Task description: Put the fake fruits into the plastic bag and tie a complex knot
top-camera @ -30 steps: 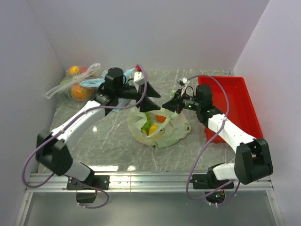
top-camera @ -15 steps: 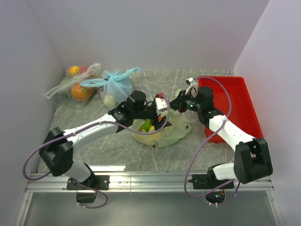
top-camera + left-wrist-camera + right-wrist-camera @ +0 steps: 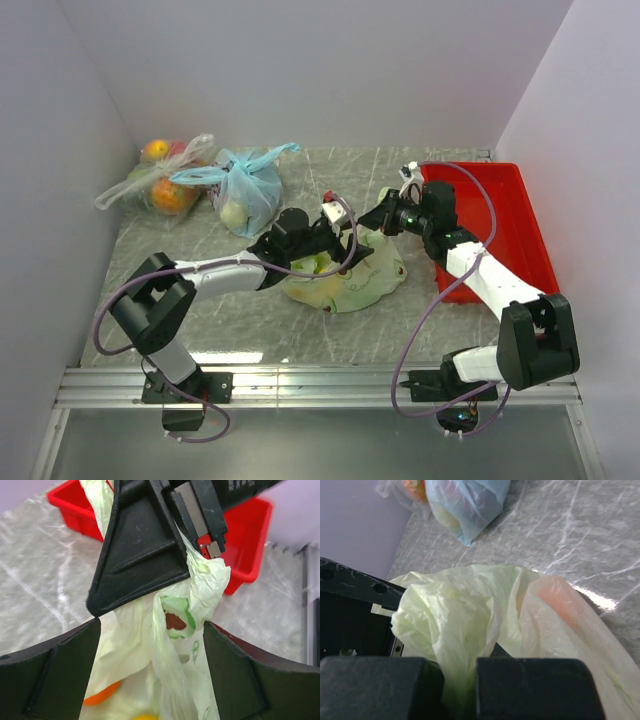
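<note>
The pale green plastic bag (image 3: 350, 282) lies on the table's middle with fruits inside. In the left wrist view an orange fruit (image 3: 100, 694) and a yellow one (image 3: 145, 716) show in the bag (image 3: 135, 645). My right gripper (image 3: 384, 218) is shut on a bunched handle of the bag (image 3: 455, 630) and holds it up. An orange fruit (image 3: 554, 598) shows through the plastic. My left gripper (image 3: 352, 248) is open, with its fingers (image 3: 55, 670) on either side of the raised handle, just below the right gripper (image 3: 150, 545). The grape bunch is not clearly seen.
A red tray (image 3: 505, 225) stands at the right. A tied light blue bag (image 3: 243, 188) and a clear bag with wrapped fruits (image 3: 160, 180) sit at the back left. The walls are close at the back and on both sides.
My left arm has come down from above the back left and reached right, its open gripper now round the bag's raised handle. My right gripper has drawn the handle slightly right.
</note>
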Robot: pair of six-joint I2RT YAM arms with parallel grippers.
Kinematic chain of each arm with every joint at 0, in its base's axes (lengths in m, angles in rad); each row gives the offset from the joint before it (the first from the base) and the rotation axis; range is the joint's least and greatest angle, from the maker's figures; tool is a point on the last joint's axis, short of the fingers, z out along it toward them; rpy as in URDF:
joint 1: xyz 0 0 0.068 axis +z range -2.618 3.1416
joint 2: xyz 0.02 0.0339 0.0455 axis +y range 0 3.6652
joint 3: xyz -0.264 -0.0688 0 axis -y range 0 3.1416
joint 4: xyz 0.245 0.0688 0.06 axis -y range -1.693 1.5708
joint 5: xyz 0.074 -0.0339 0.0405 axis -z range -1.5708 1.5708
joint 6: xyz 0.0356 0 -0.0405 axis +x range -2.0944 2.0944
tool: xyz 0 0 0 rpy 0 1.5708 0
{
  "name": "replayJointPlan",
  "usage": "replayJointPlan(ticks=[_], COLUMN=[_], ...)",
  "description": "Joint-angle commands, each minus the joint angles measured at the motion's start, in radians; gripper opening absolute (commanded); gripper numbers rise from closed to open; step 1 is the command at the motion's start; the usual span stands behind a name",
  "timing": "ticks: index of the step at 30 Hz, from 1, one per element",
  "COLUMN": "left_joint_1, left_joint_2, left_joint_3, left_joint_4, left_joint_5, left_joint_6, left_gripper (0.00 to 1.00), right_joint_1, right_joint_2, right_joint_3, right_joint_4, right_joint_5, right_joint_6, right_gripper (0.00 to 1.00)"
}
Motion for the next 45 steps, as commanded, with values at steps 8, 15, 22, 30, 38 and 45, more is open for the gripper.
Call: replayJointPlan(ticks=[8, 15, 22, 30, 38, 45], left_joint_1=[0.01, 0.011, -0.003, -0.018, -0.004, 0.077], left_joint_2=[0.167, 0.193, 0.23, 0.249, 0.071, -0.127], left_joint_3=[0.079, 0.111, 0.153, 0.156, 0.205, 0.473], left_joint_4=[0.243, -0.001, -0.396, -0.505, -0.539, -0.85], left_joint_5=[0.089, 0.071, -0.016, -0.062, 0.126, 0.392], left_joint_6=[-0.299, -0.08, 0.255, 0.358, 0.323, 0.266], left_gripper=[0.77, 0.04, 0.0, 0.0, 0.27, 0.83], right_joint_1=[-0.006, -0.026, -0.032, -0.029, -0.003, 0.029], right_joint_2=[-0.003, 0.004, 0.105, 0.239, 0.222, 0.165], right_joint_3=[0.06, 0.156, 0.262, 0.233, 0.216, 0.189], right_joint_4=[0.011, -0.17, -0.512, -0.591, -0.49, -0.428], right_joint_5=[0.017, 0.106, 0.247, 0.26, 0.241, 0.224], right_joint_6=[0.031, -0.05, -0.125, -0.105, -0.161, -0.194], right_gripper=[0.0, 0.0, 0.0, 0.0, 0.0, 0.0])
